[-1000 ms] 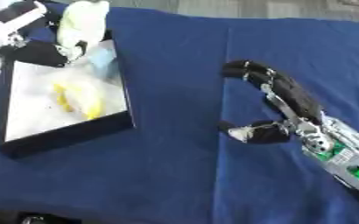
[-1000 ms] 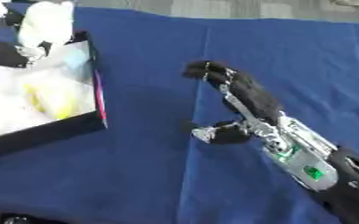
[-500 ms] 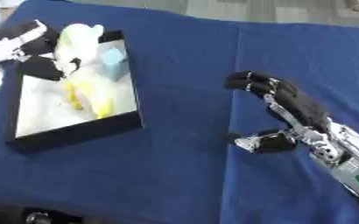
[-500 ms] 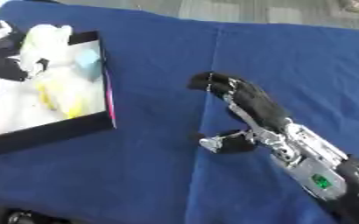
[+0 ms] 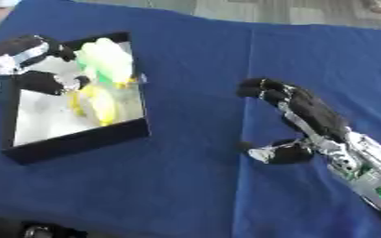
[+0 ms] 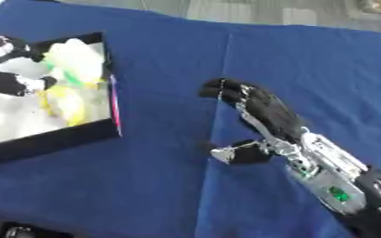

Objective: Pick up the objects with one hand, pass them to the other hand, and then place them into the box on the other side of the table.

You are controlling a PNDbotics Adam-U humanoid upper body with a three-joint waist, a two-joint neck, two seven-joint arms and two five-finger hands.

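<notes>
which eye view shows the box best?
Left eye view: the whole black box is in frame, all four walls, with the left hand at its far end over a pale green thing and a yellow thing. In the right eye view the box sits at the left edge, its left side cut off.

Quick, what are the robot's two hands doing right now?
Left hand: open, having just let go of the pale green object, over the black box.
Right hand: holding nothing, fingers relaxed, over the blue cloth.
</notes>
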